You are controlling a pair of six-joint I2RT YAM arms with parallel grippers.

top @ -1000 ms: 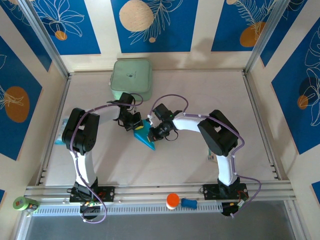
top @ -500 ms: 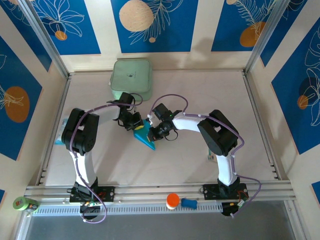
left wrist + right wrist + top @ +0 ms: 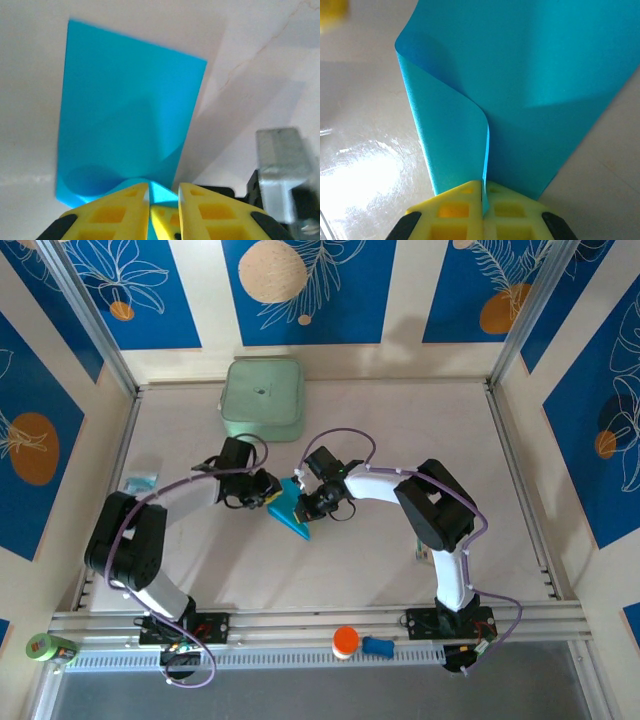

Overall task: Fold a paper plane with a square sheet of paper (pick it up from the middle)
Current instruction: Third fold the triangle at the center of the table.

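Top view, placing: the paper sheet (image 3: 291,512) lies near the middle of the tabletop (image 3: 420,430), a little left of centre. From here it reads as a narrow wedge with its point toward the near edge.
Top view, arms: the left gripper (image 3: 269,498) is at the sheet's left side and the right gripper (image 3: 306,502) at its right side. They face each other across it.
Top view, surroundings: a pale green box (image 3: 262,398) sits at the far edge, left of centre. A small packet (image 3: 138,482) lies near the left edge, well apart from the sheet.
Left wrist view: a flat panel of the sheet spreads on the tabletop beyond the fingers, with straight edges and a sharp far corner. Its near edge lifts in a soft curve up toward the camera. A blurred grey block (image 3: 282,160) stands at the right.
Left gripper state: the yellow fingers (image 3: 125,207) stand slightly parted, the gap wider than the paper. The raised edge lies below that gap, and no pinch on it shows.
Right wrist view: one flap curls over from the left and runs down into the fingers, above a flat layer resting on the tabletop.
Right gripper state: closed, its yellow fingers (image 3: 457,200) pressed together on the curled edge of the sheet.
Paper's look: plain cyan-blue, thin and smooth. The bend at the right gripper is rounded, not a sharp crease.
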